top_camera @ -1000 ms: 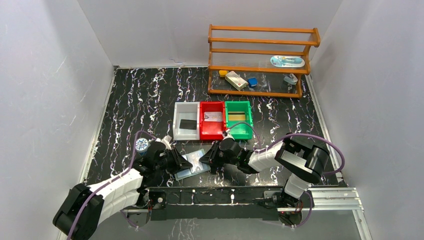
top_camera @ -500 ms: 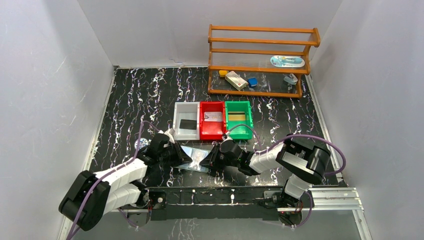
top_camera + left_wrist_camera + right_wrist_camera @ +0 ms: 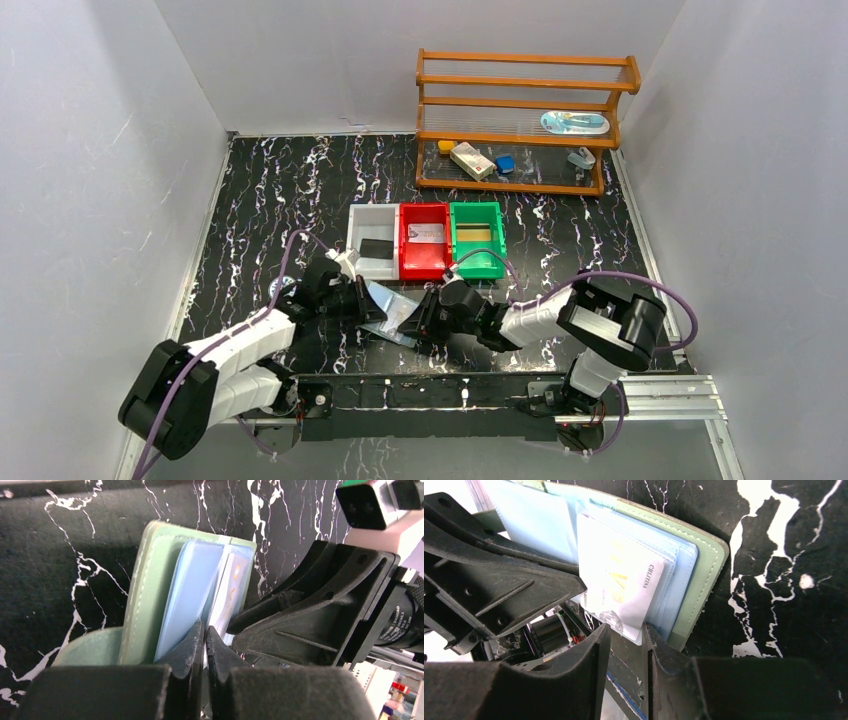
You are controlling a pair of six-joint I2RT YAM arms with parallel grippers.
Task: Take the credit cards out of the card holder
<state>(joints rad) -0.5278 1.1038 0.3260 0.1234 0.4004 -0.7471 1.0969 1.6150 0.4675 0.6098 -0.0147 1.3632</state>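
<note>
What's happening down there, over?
Left gripper shut on card holder. Right gripper open around corner of pale card. Card not yet out. Nothing blocking.

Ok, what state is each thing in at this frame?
card holder: open, clear pockets fanned out.
left gripper: shut on one of the card holder's clear pocket leaves.
right gripper: open around the pale card's corner.
pale card: partly out of its pocket.
white bin: holds a black card.
red bin: holds a light grey card.
green bin: holds a gold card.
</note>
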